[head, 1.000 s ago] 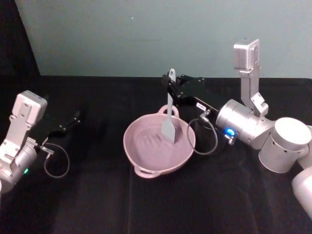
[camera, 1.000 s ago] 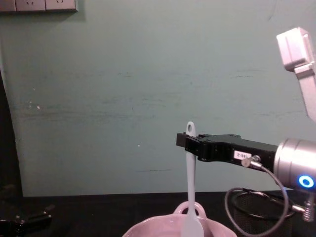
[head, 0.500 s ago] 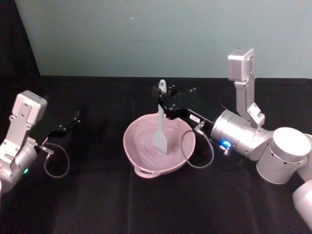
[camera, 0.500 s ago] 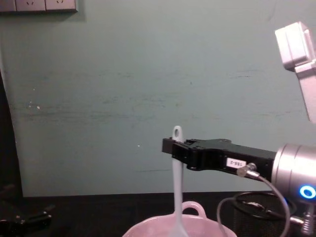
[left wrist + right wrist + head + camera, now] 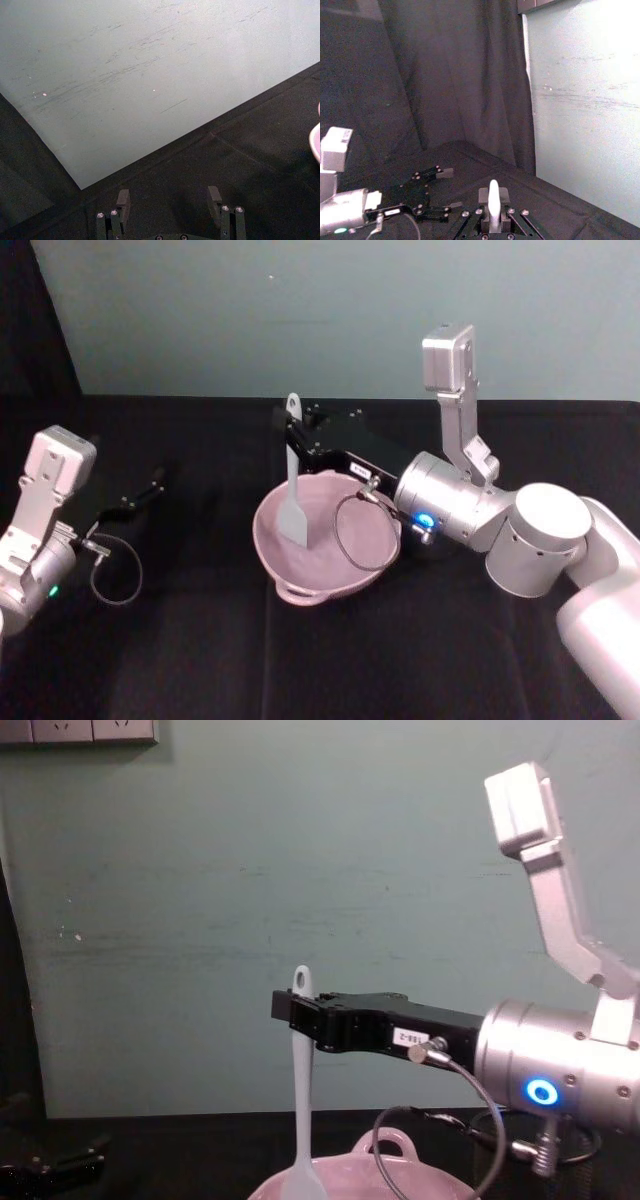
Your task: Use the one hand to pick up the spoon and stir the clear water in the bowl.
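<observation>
Head view: the spoon (image 5: pixel 292 480) hangs upright with its blade down in the left part of the bowl (image 5: pixel 297 591), and I judge it dipped in the water (image 5: pixel 325 540). My right gripper (image 5: pixel 290 436) pinches the handle just under its hole and reaches in level above the rim, which should leave the blade free to sweep. The print on the gripper's white label (image 5: pixel 409 1037) is too small to read. The bowl sits on the black table (image 5: pixel 200 660). The left gripper (image 5: pixel 169 200) is parked well to the left, fingers spread.

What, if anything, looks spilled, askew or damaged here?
Nothing stands out. The right gripper holds the spoon upright with its blade inside the pink bowl, which sits level on the black tabletop with no spill visible. The left gripper is parked open at left.
</observation>
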You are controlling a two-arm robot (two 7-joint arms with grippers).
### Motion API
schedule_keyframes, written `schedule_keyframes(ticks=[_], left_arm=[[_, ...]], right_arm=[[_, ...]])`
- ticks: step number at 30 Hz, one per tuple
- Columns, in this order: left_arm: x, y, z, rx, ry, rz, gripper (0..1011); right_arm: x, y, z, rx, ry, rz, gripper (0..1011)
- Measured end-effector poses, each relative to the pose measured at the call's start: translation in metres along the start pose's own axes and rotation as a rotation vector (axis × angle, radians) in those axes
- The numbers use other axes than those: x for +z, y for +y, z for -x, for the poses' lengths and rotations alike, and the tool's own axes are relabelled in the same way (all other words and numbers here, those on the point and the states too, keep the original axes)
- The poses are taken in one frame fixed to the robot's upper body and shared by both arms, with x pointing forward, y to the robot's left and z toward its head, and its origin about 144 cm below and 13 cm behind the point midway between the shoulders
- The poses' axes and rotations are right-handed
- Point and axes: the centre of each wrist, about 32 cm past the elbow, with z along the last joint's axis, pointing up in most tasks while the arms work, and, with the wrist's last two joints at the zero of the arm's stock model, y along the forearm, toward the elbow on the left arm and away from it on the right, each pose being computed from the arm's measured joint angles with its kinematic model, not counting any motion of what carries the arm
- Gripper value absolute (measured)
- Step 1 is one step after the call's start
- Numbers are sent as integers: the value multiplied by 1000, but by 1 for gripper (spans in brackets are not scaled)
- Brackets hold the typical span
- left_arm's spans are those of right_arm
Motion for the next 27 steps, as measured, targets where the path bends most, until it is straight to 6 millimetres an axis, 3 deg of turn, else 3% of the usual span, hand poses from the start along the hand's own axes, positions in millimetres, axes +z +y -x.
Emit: schedule_keyframes(ticks=[6,13,27], left_arm=[[0,0,0,0,0,0,1011],[0,0,0,0,0,0,1011],[0,0,0,0,0,0,1011]], right_arm=[[2,10,-9,-15,-5,4,114],[5,7,-20,-52,-7,0,114],[8,-29,-29,-125,-19,12,114]])
